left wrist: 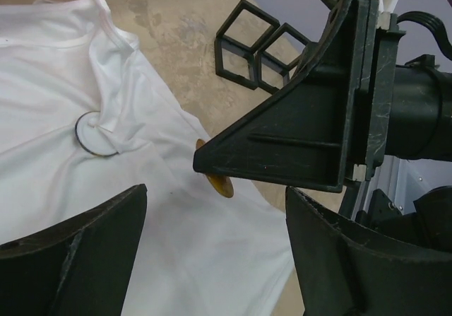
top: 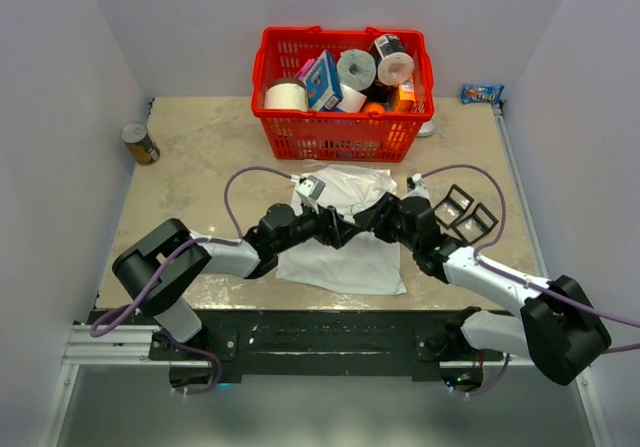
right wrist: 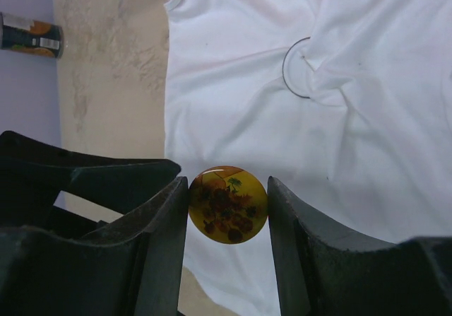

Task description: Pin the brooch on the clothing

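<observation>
The white T-shirt (top: pixel 345 252) lies flat in the middle of the table, collar towards the basket. My right gripper (right wrist: pixel 227 183) is shut on the brooch (right wrist: pixel 227 206), a round orange-gold disc with a dark flower picture, and holds it above the shirt (right wrist: pixel 367 139). A thin dark ring (right wrist: pixel 296 72) sits on the shirt with fabric bunched through it. In the left wrist view the brooch (left wrist: pixel 217 184) shows edge-on under the right finger (left wrist: pixel 296 139), and the ring (left wrist: pixel 95 133) lies further left. My left gripper (left wrist: pixel 215 224) is open and empty over the shirt (left wrist: pixel 106 189), facing the right gripper (top: pixel 372 219).
A red basket (top: pixel 345 137) with rolls and boxes stands behind the shirt. Two black wireframe cubes (top: pixel 465 212) lie right of the shirt. A can (top: pixel 140 144) stands at the far left and a blue packet (top: pixel 482 94) lies at the back right.
</observation>
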